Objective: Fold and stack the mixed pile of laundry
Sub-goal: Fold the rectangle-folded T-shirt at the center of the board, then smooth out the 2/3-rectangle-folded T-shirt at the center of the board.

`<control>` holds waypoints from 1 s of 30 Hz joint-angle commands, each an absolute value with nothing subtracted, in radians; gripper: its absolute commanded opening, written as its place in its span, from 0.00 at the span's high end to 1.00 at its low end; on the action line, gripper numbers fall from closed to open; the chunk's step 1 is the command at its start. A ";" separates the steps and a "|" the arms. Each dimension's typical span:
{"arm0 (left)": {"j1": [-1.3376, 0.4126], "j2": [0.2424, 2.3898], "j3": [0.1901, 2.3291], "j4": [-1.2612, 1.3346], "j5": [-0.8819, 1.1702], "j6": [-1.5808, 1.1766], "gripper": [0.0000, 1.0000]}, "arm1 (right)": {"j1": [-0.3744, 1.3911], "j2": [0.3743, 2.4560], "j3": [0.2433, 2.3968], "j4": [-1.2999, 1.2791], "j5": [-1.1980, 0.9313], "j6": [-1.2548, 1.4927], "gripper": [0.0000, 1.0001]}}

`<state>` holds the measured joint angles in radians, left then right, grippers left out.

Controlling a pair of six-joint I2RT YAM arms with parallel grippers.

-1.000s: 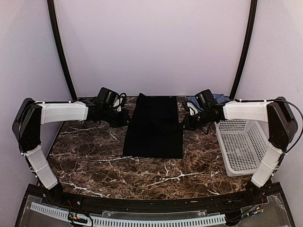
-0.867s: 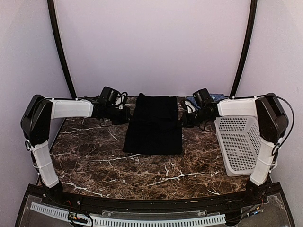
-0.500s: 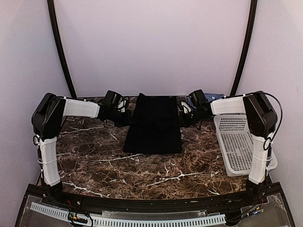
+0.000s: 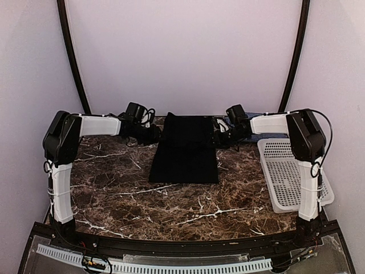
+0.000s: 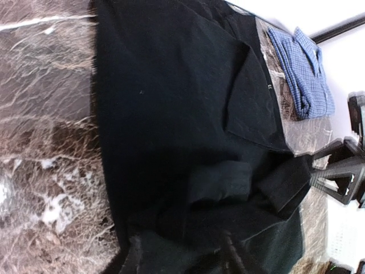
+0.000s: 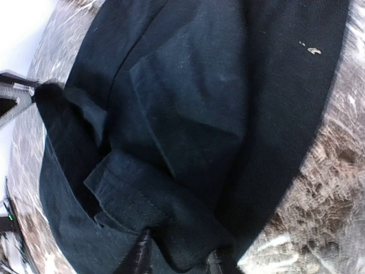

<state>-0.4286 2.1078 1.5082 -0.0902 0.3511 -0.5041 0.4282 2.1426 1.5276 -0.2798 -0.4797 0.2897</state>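
Note:
The black garment (image 4: 185, 151) lies flat as a long rectangle in the middle of the marble table (image 4: 114, 194). My left gripper (image 4: 155, 134) is low at its left edge and my right gripper (image 4: 218, 137) at its right edge. In the left wrist view the left gripper (image 5: 185, 254) has its jaws apart, with a rumpled fold of the black garment (image 5: 171, 114) between them. The right gripper (image 6: 177, 260) also stands open over a folded hem of the garment (image 6: 217, 85). The blue-and-white check shirt (image 5: 302, 74) lies folded at the back right.
A white perforated basket (image 4: 291, 177) stands along the right edge of the table, beside the right arm. The curved back wall rises close behind the garment's far edge. Marble shows on both sides of the garment and in front of it.
Both arms have stretched toward the back of the table and the grippers have come down at the garment's side edges. The garment's near edge has slid slightly away. Both jaws have parted.

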 commanded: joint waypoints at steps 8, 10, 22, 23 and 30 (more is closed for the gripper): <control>-0.349 1.817 1.469 -0.256 0.262 -0.442 0.36 | 0.350 1.901 1.530 -0.372 -0.485 0.275 0.46; -0.348 1.765 1.420 -0.251 0.286 -0.439 0.34 | 0.350 1.871 1.498 -0.368 -0.521 0.274 0.46; -0.484 1.653 1.194 -0.152 0.354 -0.451 0.29 | 0.477 1.710 1.200 -0.272 -0.642 0.344 0.46; -0.497 1.663 1.197 -0.143 0.360 -0.451 0.29 | 0.491 1.705 1.173 -0.253 -0.643 0.358 0.46; -0.588 1.854 1.344 -0.070 0.474 -0.466 0.37 | 0.518 1.631 0.987 -0.123 -0.647 0.471 0.49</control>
